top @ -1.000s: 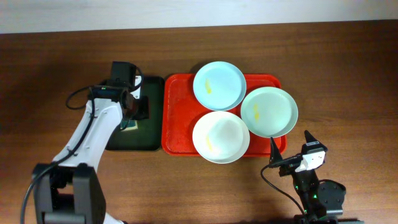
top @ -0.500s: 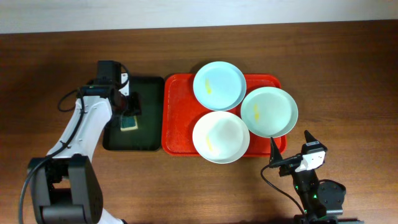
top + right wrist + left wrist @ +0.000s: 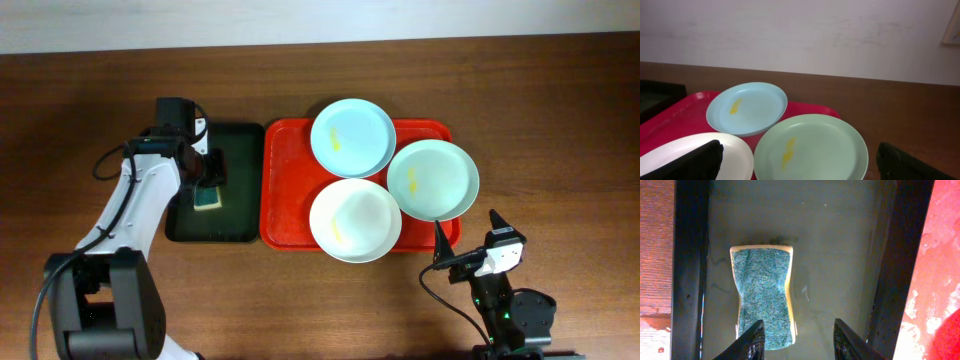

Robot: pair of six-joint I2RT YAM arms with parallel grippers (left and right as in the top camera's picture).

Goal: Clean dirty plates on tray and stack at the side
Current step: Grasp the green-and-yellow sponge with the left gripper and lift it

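Over on the left, the left end effector (image 3: pixel 799 335) hangs low over the dark tray (image 3: pixel 235 215), fingers apart and clamped on nothing. A green-topped sponge (image 3: pixel 763 295) lies flat in the wet tray floor. One fingertip (image 3: pixel 756 335) sits over the sponge's near end, and the other is out over bare tray.

Beside it, on the wooden worktop (image 3: pixel 560 120), the red tray (image 3: pixel 285 180) carries all three plates bunched at its right half. The blue plate (image 3: pixel 352 138) sits at the far edge, hanging over the rim. The mint plate (image 3: pixel 433 179) pokes out past the right side, and the white plate (image 3: pixel 355 220) overhangs the near edge. Their rims crowd close, touching or nearly so. Each one shows a small yellow smear.

The right end effector (image 3: pixel 799 146) waits near the tray's near right corner, jaws spread wide and holding nothing. It is aimed across the mint and blue plates, which sit in the lower part of its camera view.
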